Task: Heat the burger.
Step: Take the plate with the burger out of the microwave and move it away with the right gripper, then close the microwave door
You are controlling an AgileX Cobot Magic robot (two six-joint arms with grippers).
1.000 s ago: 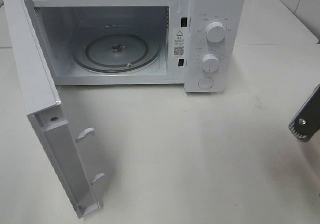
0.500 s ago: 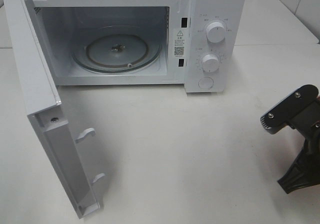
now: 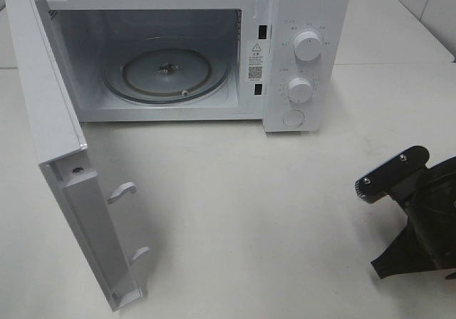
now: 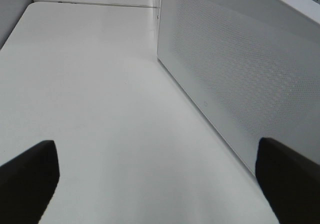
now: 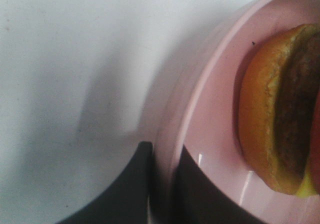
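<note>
The burger [image 5: 280, 109] has a golden-brown bun, a dark patty and a bit of yellow cheese. It lies on a round pink plate [image 5: 200, 109] in the right wrist view. My right gripper [image 5: 162, 184] is shut on the plate's rim, with one dark finger [image 5: 130, 189] outside and the other inside. In the exterior high view only my right arm [image 3: 417, 219] shows, at the lower right edge; burger and plate are out of view there. My left gripper [image 4: 155, 174] is open and empty beside the microwave door [image 4: 235, 69].
The white microwave [image 3: 306, 20] stands at the back with its door [image 3: 64, 162] swung open to the front left. Its glass turntable [image 3: 167, 73] is bare. Two knobs [image 3: 308, 46] and a button are on its right panel. A white table [image 3: 249, 212] lies in front.
My right arm has come in from the right edge of the exterior high view and moved left and lower. The microwave and its door have not moved.
</note>
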